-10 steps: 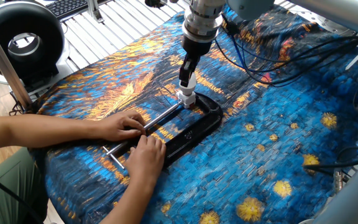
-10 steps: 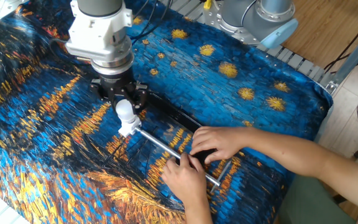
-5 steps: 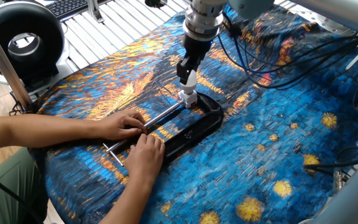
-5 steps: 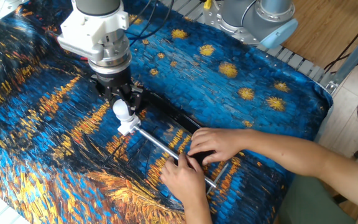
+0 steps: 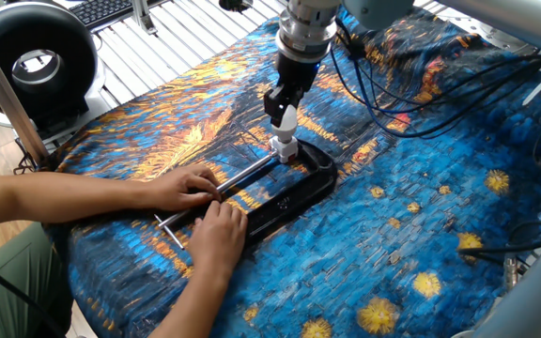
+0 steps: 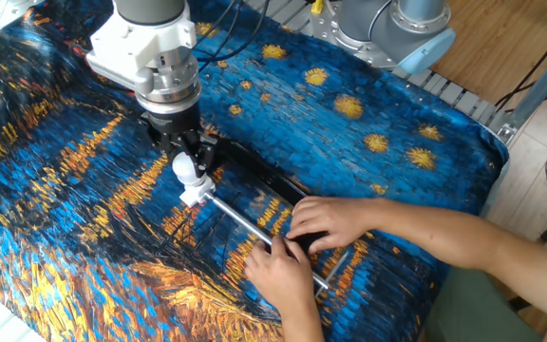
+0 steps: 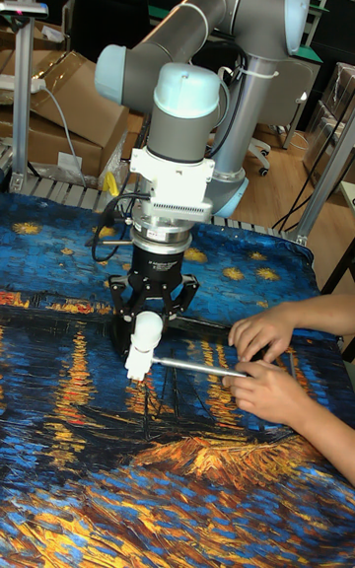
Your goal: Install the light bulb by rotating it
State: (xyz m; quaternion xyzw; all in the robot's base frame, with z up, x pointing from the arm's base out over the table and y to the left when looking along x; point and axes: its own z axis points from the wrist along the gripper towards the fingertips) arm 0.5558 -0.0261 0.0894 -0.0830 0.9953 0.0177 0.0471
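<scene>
The small frosted-white light bulb (image 5: 287, 120) (image 6: 187, 169) (image 7: 147, 330) stands neck-down on the white socket base (image 5: 284, 148) (image 6: 196, 195) (image 7: 137, 364). From straight above, my gripper (image 5: 284, 108) (image 6: 185, 158) (image 7: 149, 318) is shut on the bulb, its black fingers on either side of the globe. The socket is held in a black C-clamp (image 5: 301, 191) (image 6: 266, 177) lying on the patterned cloth. In the tall fixed view the bulb leans slightly.
A person's two hands (image 5: 193, 189) (image 6: 323, 219) (image 7: 268, 390) hold the clamp's metal screw rod (image 5: 247, 173) (image 6: 240, 220) (image 7: 197, 365) near its handle end. A black round fan (image 5: 33, 63) stands off the table at far left. Cables (image 5: 411, 89) trail behind the arm.
My gripper has turned about its vertical axis with the bulb in it, and its wrist flange faces a different way. The person's hands have stayed on the clamp.
</scene>
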